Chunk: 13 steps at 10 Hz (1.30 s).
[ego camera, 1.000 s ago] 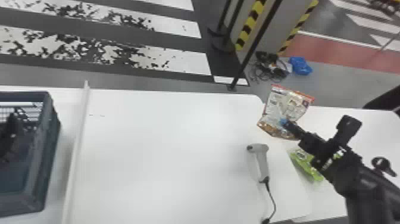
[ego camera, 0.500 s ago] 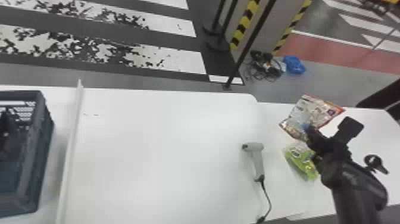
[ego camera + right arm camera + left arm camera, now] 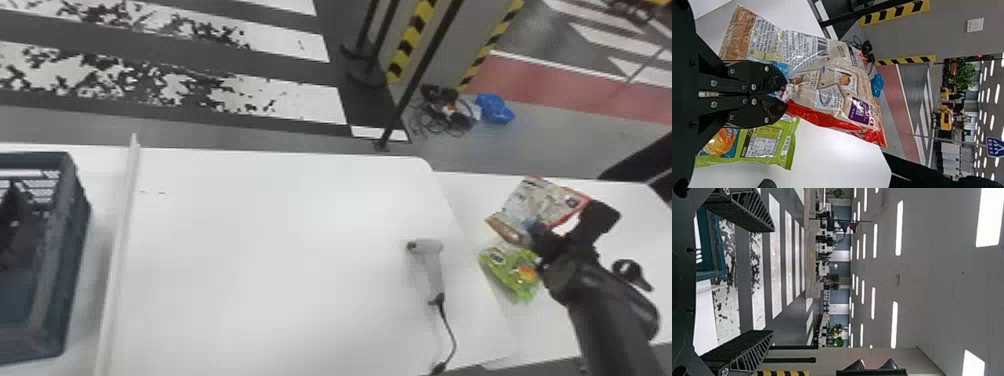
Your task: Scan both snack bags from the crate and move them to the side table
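The beige-and-red snack bag (image 3: 840, 98) is over the side counter, its glossy film bunched where the right gripper (image 3: 786, 92) has it. We judge it light and floppy, apt to swing, slippery outside and perhaps crushable within, so a pinch on gathered film suits it better than a squeeze on the contents. The right gripper's 2 fingers are nearly together, clamping that fold. Close by, the green snack bag (image 3: 515, 272) lies on the side counter (image 3: 637, 230); we'd lower ours clear of it. The scanner (image 3: 431, 267) rests on the main counter (image 3: 275, 260). Farther off, beyond the divider (image 3: 119, 250), sits the crate (image 3: 55, 280). Our left gripper (image 3: 773, 281) has its 2 fingers wide apart, nothing between them.
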Available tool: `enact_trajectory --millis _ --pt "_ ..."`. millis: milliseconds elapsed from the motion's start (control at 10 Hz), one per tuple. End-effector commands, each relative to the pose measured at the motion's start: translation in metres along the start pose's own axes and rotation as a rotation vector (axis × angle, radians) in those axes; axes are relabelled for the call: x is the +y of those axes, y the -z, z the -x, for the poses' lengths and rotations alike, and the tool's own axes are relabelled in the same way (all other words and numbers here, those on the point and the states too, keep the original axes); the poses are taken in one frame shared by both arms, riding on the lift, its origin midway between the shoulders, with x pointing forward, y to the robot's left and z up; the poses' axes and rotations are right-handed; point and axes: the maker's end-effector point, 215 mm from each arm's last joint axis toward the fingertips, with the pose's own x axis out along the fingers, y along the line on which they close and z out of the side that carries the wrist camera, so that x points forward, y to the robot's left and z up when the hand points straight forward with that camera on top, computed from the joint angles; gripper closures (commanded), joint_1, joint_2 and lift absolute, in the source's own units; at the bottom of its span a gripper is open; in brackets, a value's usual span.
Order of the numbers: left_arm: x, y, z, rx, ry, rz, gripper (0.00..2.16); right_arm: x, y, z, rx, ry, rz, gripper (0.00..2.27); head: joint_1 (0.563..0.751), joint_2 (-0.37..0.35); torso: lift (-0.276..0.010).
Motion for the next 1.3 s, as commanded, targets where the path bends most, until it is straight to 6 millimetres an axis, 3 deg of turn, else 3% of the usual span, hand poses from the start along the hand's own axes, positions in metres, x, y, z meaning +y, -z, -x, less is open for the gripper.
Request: enact_trajectory --millis 0,200,700,900,1200 --pt "-0.001 -0.003 0.0 -0.011 0.001 0.003 0.07 0.003 0.005 -0.004 0.022 0.003 0.024 2.05 0.695 -0.35 -0.029" --pt "-0.001 -0.003 0.0 -0.012 0.001 0.005 0.07 0.006 0.016 -0.004 0.053 0.005 0.054 0.0 0.695 -0.35 -0.029" --pt "-0.002 -0.004 -0.002 -0.014 -0.001 0.009 0.07 0.002 0.034 0.004 0.114 0.003 0.067 0.05 0.695 -0.35 -0.029" --pt "-0.001 -0.007 -0.003 -0.02 -0.008 0.012 0.07 0.033 0.046 0.026 0.116 -0.077 0.075 0.06 0.695 -0.35 -0.029" --pt "-0.007 -0.012 -0.005 -0.012 -0.001 0.015 0.07 0.116 0.041 0.071 0.062 -0.238 0.071 0.06 0.695 -0.35 -0.029"
